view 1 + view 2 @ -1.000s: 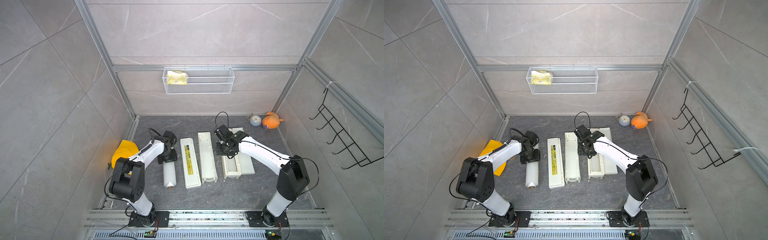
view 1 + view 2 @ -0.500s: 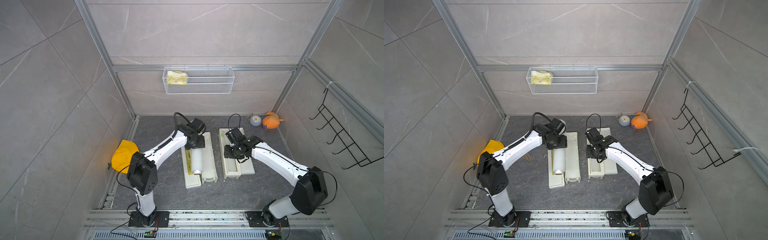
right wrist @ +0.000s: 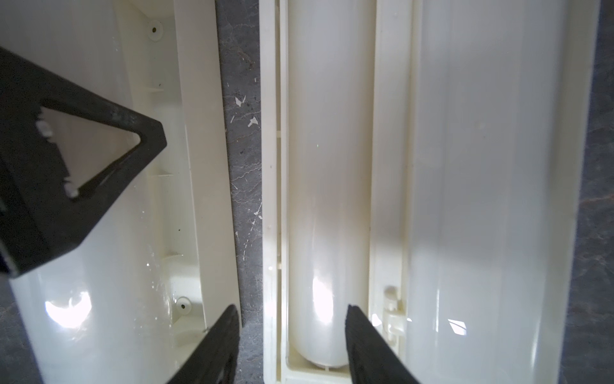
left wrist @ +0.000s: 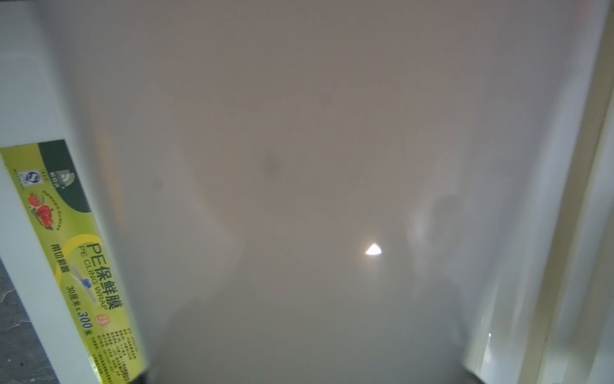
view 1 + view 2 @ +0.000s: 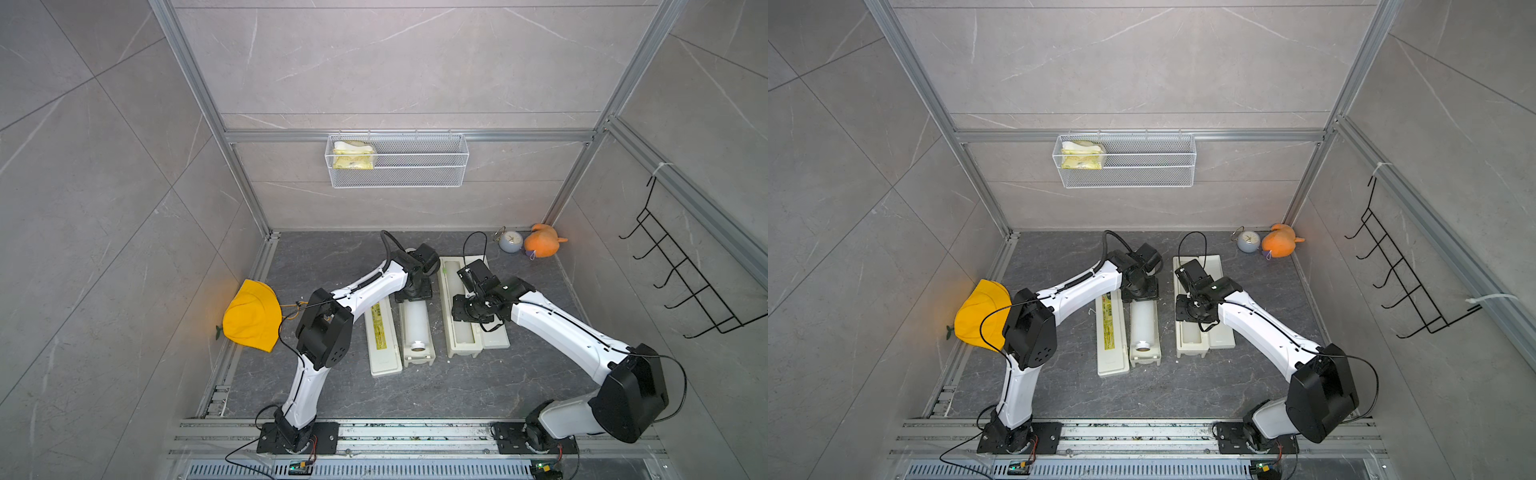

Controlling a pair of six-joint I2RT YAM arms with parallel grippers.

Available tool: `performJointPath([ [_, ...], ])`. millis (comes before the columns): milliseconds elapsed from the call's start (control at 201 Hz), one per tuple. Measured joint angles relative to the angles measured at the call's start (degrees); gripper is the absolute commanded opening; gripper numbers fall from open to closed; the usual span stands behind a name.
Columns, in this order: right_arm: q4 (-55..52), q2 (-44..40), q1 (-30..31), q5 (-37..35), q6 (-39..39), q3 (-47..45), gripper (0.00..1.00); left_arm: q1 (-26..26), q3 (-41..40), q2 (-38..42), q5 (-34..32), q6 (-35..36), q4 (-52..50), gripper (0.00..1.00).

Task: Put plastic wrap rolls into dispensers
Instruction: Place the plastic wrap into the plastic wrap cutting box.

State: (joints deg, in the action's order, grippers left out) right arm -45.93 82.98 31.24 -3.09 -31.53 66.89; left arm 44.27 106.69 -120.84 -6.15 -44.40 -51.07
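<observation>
On the worktop [image 5: 415, 395] the left dispenser [image 5: 419, 360] and right dispenser [image 5: 464, 352] lie side by side. The left roll [image 5: 415, 324] is held just above the left one, the right roll [image 5: 461, 333] lies in the right one. Behind them to the right, a clock [image 5: 510, 241] stands just beside a plush toy [image 5: 542, 246]. A cap [image 5: 249, 316] lies at the left edge.

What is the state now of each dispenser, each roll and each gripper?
left dispenser: lid open, empty.
left roll: just above left dispenser's tray, gripped.
right dispenser: lid open, roll inside.
right roll: lying in right dispenser's tray, free.
left gripper: shut on left roll.
right gripper: open, above right roll.
</observation>
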Motion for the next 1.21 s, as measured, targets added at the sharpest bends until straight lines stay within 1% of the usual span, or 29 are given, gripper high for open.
performJointPath([
  [179,0.11,-0.02,-0.22,0.13,0.09,-0.39,0.54,-0.02,-0.15,-1.68,-0.42,-0.46,0.24,0.53],
  [353,0.46,0.00,-0.33,0.13,0.09,-0.50,0.54,0.07,-3.32,-2.05,-0.28,-1.18,1.44,0.53],
  [508,0.83,0.00,-0.42,0.13,0.09,-0.50,0.54,0.39,-4.24,-2.45,0.00,-1.81,1.40,0.54],
  [861,0.81,0.07,-0.44,0.15,0.28,-0.50,0.55,0.50,-5.05,-2.51,0.20,-3.06,2.78,0.72],
  [1040,0.81,0.07,-0.44,0.17,0.31,-0.50,0.57,0.48,-5.18,-2.40,0.20,-3.52,3.56,0.83],
  [1115,0.79,0.07,-0.44,0.37,0.52,-0.48,0.58,0.48,-5.14,-2.27,0.20,-3.67,3.82,0.85],
  [1209,0.79,0.07,-0.44,0.59,0.94,-0.48,0.59,0.48,-5.14,-1.77,0.17,-3.67,3.91,0.86],
])
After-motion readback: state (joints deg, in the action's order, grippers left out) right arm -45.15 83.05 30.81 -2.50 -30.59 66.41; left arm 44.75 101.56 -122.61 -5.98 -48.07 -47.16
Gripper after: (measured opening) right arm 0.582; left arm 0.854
